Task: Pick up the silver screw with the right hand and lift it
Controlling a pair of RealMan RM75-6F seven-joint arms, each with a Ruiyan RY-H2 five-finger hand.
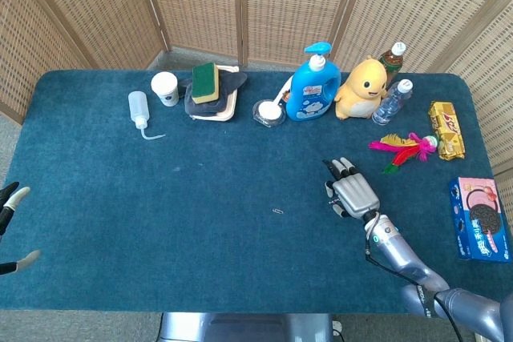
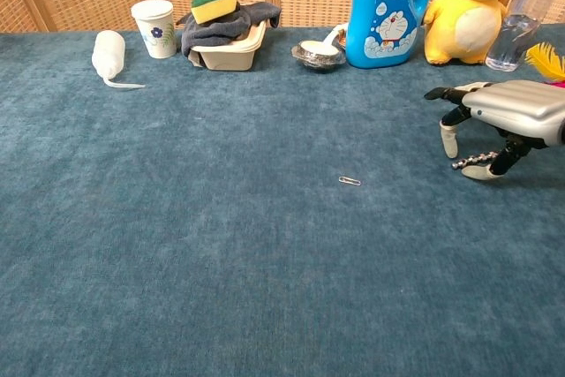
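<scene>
Head view overhead; chest view low, shared table [image 1: 96, 222].

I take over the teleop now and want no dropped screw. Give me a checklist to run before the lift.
1. Screw at the right hand: ok, it sits at the thumb tip under the palm.
2. Firm pinch: cannot tell, the contact is too small to read.
3. Screw off the table: cannot tell.
4. Space above the hand: ok, nothing overhangs it.
5. Neighbours: ok, the bottle and yellow toy stand apart behind it.
6. Left hand away: ok, at the table's left edge.
</scene>
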